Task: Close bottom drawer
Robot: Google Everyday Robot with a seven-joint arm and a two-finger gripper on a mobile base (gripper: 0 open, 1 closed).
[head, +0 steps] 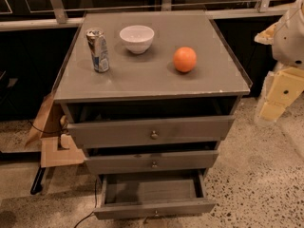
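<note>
A grey wooden cabinet (152, 80) with three drawers stands in the middle of the camera view. The bottom drawer (154, 207) is pulled far out. Its slim front panel carries a small round metal knob (156, 214), and its inside looks bare. My gripper (278, 99), white with yellowish parts, hangs at the right edge of the view. It is to the right of the cabinet, higher than the top drawer, and well apart from the bottom drawer.
The top drawer (152, 132) and middle drawer (152, 161) stand slightly out. On the cabinet top are a can (98, 50), a white bowl (137, 38) and an orange (184, 59). Cardboard (52, 137) and a dark cable (38, 179) lie at the left. Speckled floor surrounds the cabinet.
</note>
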